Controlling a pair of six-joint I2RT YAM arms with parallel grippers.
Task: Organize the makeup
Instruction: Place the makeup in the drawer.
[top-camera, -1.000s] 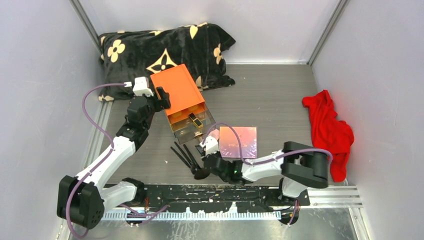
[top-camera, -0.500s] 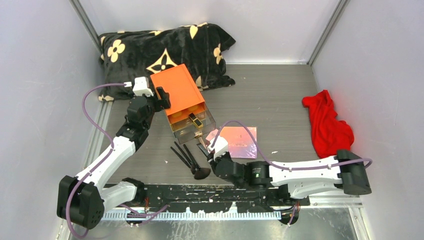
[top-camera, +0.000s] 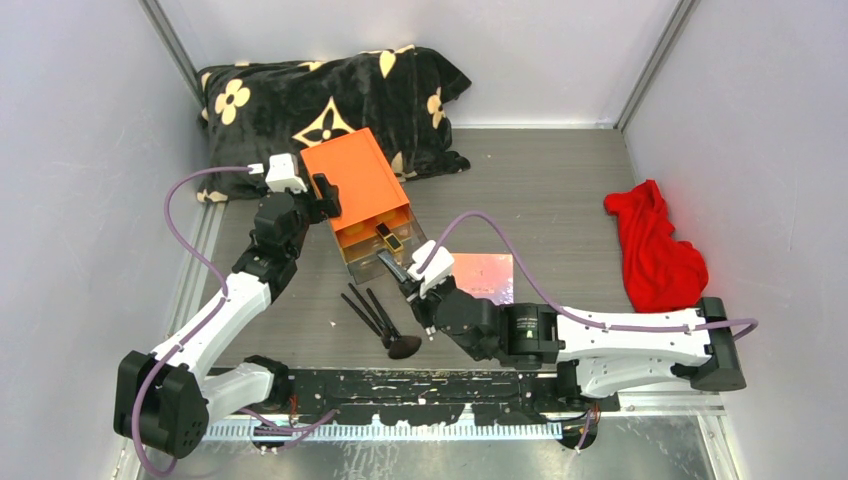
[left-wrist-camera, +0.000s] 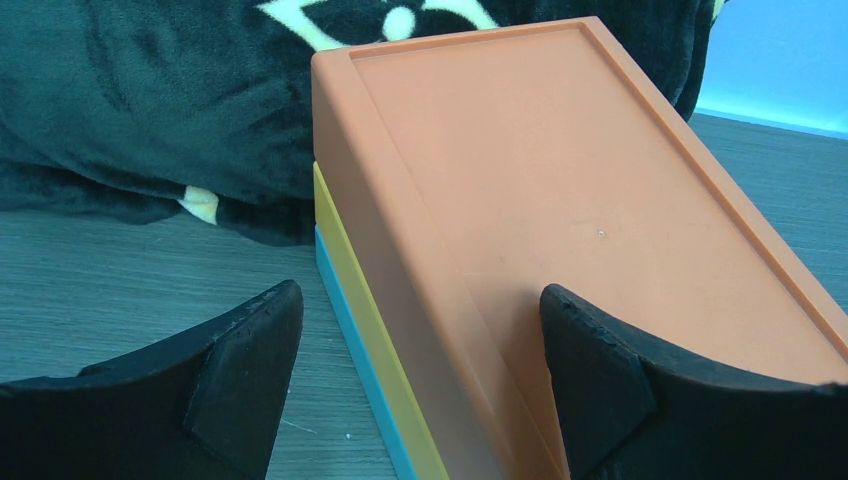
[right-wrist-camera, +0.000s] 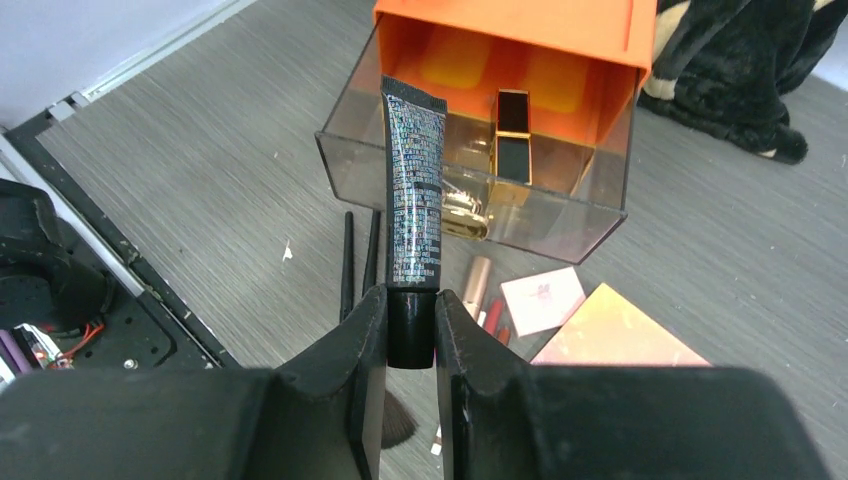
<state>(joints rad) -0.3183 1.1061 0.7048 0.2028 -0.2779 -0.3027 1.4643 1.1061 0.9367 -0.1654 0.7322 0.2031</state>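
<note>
Your right tool (right-wrist-camera: 410, 330) is closing narrowly on the cap end of the black tube (right-wrist-camera: 412, 200), so the speckled body is projecting forward, unsupported, toward the clear drawer (right-wrist-camera: 560, 235) standing pulled out of the orange box (top-camera: 355, 175). Your left tool (left-wrist-camera: 420, 300) is standing wide open and gripping nothing, one finger over the lid and one over the worktop (left-wrist-camera: 120, 280) beside the box; whether either finger is touching cannot be told.

Hazards, as judged from this position:
- The tube is hanging above the drawer's front edge. If you are lowering early, its tip is likely to be catching the front wall and pivoting in the cap grip.
- A push on that wall is liable to be sliding the drawer shut or shifting the box, since the left tool is not clamping it.
- A release from height is risking a bounce off the things already inside.

Count:
- Tubes: one, in the right tool.
- In the drawer: two, a black-and-gold lipstick (right-wrist-camera: 512, 135) and a gold item (right-wrist-camera: 462, 215).
- Brushes (top-camera: 375, 315): seemingly three black handles on the worktop, one ending in a fluffy brown head (top-camera: 404, 346).
- Slim pencils (right-wrist-camera: 478, 280): apparently two, partly hidden.
- Pink palette (top-camera: 484, 277): one, lying flat near the drawer.
- Small pink card (right-wrist-camera: 542, 298): one.
- Black pillow (top-camera: 300, 90): one. Red cloth (top-camera: 655, 250): one.
</note>
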